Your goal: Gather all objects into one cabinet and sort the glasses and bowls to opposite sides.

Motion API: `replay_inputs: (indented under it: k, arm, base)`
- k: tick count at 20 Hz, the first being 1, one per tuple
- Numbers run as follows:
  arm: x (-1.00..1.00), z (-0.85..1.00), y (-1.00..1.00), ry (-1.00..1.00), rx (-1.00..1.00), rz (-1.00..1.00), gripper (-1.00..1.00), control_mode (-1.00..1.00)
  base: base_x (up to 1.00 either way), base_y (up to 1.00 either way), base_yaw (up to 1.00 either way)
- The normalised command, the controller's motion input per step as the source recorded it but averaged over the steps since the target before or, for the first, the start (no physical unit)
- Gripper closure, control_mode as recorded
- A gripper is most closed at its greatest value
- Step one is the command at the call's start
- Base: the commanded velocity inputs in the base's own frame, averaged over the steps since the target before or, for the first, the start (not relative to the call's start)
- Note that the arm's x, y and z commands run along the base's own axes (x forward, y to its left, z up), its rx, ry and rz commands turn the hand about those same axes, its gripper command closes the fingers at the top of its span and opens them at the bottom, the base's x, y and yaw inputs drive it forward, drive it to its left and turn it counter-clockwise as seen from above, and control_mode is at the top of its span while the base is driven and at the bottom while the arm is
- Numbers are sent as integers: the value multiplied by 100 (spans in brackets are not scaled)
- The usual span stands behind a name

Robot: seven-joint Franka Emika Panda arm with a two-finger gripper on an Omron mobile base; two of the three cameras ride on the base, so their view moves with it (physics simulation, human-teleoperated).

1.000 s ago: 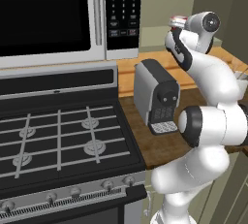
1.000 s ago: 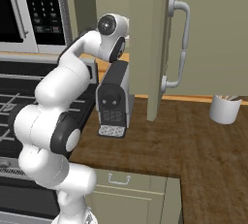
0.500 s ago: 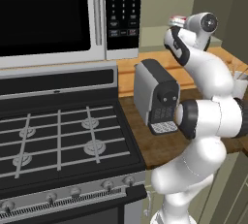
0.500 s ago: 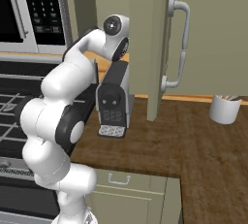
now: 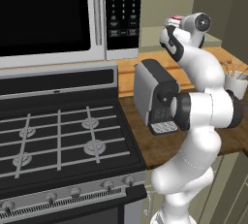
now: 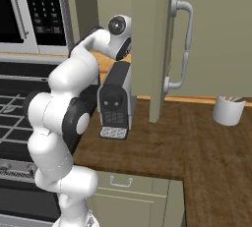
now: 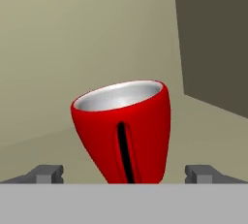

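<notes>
Inside cabinet (image 6: 157,49) — red cup (image 7: 123,131) between wide-open gripper (image 7: 123,173) fingertips; arm reached slightly deeper than 1 s ago.

Red cup (image 7: 123,131), silver inside, blk stripe.

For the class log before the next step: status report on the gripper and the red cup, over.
Gripper open, fingertips either side of the red cup, not closed on it. Cup upright inside the cabinet, door open. Nothing in the way.
</notes>
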Motion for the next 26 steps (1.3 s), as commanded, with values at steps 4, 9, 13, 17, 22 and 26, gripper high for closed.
replay_inputs:
  k: [4,9,13,17,22,26]
  arm:
    - [34,0,-2,0,1,0,-100,-100]
    - [24,0,-7,0,2,0,-100,-100]
    - [21,0,-9,0,1,0,-100,-100]
    - [0,0,0,0,0,0,-100,-100]
    - [0,-8,2,0,10,0,100,-100]
    - [0,0,0,0,2,0,100,-100]
  base:
    - [0,0,0]
    - [0,0,0]
    - [0,0,0]
    - [0,0,0]
    - [0,0,0]
    - [0,0,0]
